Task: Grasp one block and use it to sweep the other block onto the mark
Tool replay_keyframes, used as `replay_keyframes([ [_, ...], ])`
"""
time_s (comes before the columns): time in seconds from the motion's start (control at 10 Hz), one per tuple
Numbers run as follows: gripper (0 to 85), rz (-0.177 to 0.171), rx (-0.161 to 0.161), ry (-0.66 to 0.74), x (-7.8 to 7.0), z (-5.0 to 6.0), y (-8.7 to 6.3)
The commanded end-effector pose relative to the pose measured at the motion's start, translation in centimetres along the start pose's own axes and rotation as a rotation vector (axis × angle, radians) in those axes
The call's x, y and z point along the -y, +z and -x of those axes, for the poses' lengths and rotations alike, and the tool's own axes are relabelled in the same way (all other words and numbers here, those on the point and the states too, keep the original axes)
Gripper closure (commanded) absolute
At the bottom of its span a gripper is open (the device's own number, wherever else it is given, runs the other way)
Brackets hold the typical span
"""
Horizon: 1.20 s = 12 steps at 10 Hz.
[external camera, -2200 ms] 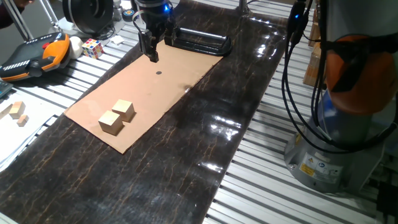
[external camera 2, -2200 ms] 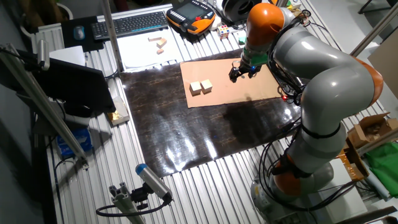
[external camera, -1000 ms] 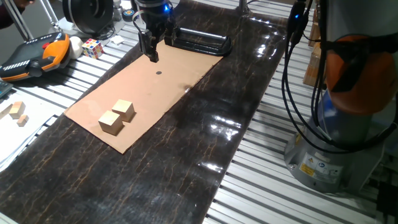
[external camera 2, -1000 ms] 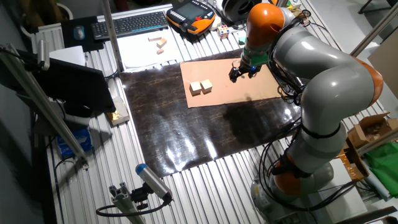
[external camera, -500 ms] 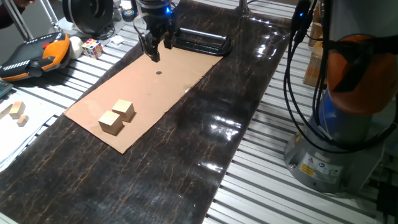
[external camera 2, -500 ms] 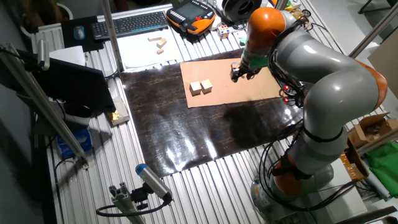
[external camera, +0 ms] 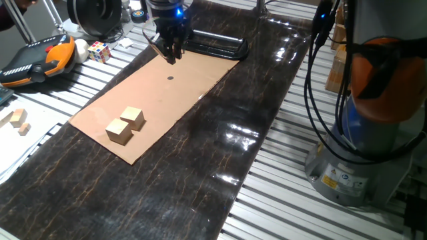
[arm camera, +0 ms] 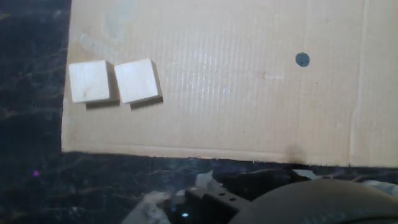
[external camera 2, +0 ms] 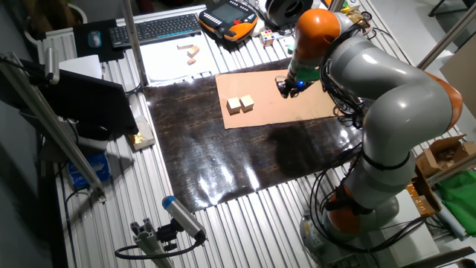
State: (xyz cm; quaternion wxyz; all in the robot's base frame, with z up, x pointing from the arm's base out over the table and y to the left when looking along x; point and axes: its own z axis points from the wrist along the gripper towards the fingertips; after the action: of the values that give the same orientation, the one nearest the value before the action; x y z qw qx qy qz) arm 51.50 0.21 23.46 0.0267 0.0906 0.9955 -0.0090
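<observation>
While hanging above the far end of the cardboard sheet, gripper points down, holds nothing, fingers at least partly open, exact gap and any finger motion impossible to tell | mark just beside fingertips, on the sheet | two blocks side by side, touching, near opposite end, well apart from mark
</observation>
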Motion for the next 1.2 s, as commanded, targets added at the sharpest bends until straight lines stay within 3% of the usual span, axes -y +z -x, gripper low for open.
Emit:
replay_keyframes([
  [0.0,84.3,0.0,0.001,0.003,-0.2,0.1,0.3],
  [0.4,84.3,0.001,0.01,0.043,-1.8,-0.1,2.2],
  [0.7,84.3,0.012,-0.009,0.069,-2.7,0.1,3.7],
  [1.1,84.3,-0.019,0.006,0.16,-4.6,-0.5,5.9],
])
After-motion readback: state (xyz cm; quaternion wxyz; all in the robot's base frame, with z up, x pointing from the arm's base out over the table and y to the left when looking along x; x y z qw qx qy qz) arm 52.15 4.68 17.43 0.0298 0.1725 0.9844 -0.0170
